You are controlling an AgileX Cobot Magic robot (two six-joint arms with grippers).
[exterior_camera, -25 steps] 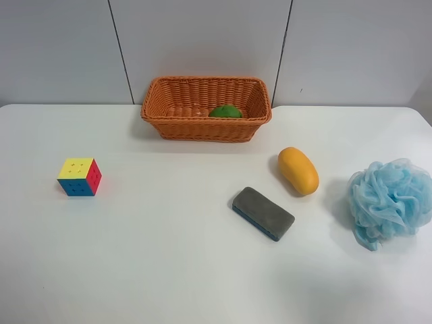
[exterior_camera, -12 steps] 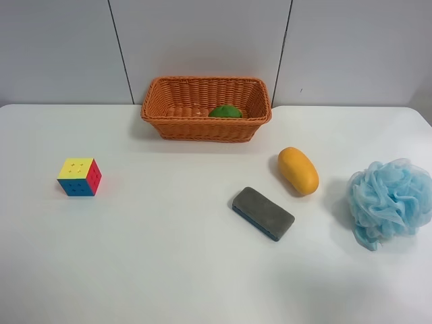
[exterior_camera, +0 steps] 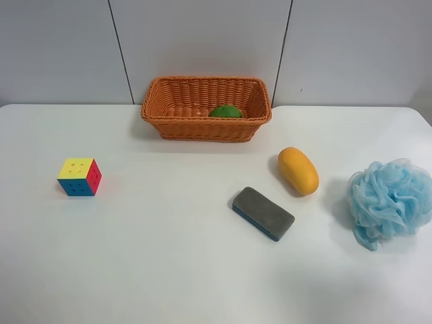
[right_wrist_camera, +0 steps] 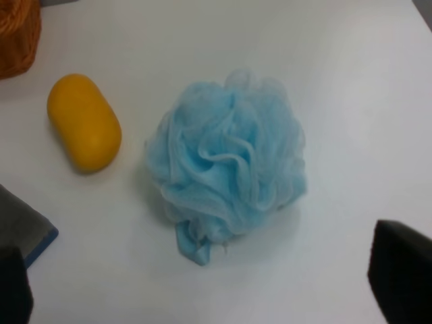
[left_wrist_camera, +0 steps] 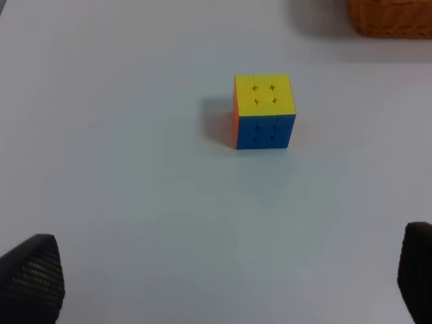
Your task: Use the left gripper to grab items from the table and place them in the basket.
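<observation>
The orange wicker basket point(exterior_camera: 206, 108) stands at the back of the white table point(exterior_camera: 155, 256) with a green fruit point(exterior_camera: 225, 111) inside it. The puzzle cube point(exterior_camera: 79, 177) sits alone; in the left wrist view the cube point(left_wrist_camera: 263, 111) lies ahead of my open, empty left gripper point(left_wrist_camera: 223, 277). The mango point(exterior_camera: 298, 170), grey eraser block point(exterior_camera: 263, 212) and blue mesh puff point(exterior_camera: 390, 201) lie together. My right gripper point(right_wrist_camera: 208, 280) is open and empty, with the puff point(right_wrist_camera: 229, 162) and mango point(right_wrist_camera: 84, 121) ahead of it. Neither arm shows in the exterior high view.
A grey panelled wall point(exterior_camera: 202, 40) rises behind the table. A corner of the basket point(left_wrist_camera: 391, 17) shows beyond the cube in the left wrist view. The eraser's edge point(right_wrist_camera: 23, 226) and a bit of basket point(right_wrist_camera: 17, 34) show in the right wrist view.
</observation>
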